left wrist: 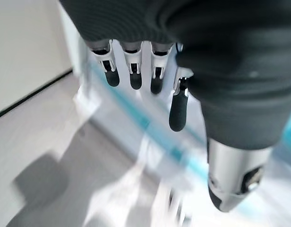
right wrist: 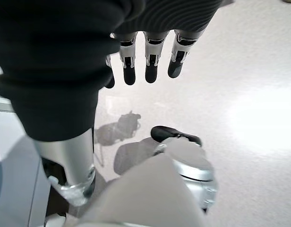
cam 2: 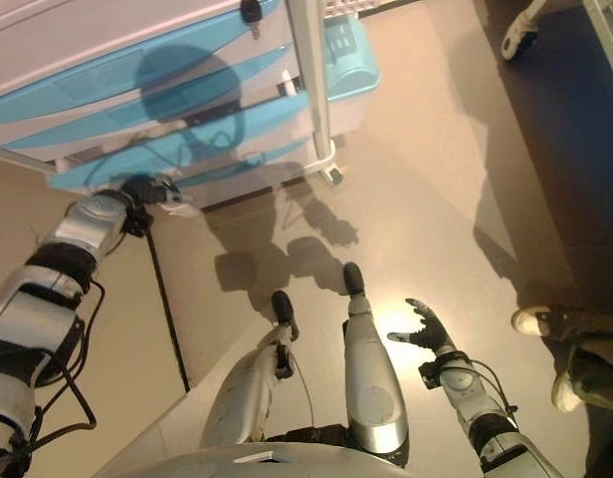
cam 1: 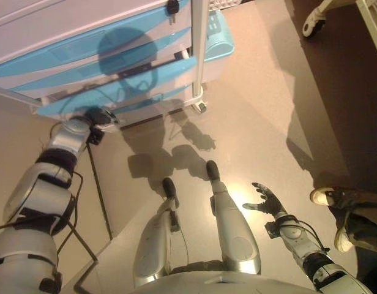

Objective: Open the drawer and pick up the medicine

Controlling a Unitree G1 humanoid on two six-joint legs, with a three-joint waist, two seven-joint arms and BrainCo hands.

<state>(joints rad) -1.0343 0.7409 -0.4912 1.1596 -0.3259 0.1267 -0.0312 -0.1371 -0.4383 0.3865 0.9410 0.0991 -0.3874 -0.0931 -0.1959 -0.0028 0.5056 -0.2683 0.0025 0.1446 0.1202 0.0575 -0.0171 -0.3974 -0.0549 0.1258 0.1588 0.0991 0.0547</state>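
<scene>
While the left hand (cam 1: 98, 116) sits fingers relaxed, holding nothing, at the lowest blue-fronted drawer (cam 1: 115, 92) of the white wheeled cabinet (cam 1: 66, 24), right hand (cam 1: 268, 201) hangs spread over floor; medicine unseen.

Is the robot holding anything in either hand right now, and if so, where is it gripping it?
Nothing. The left hand reaches to the drawer cabinet with straight fingers; the right hand hangs open over the floor.
</scene>
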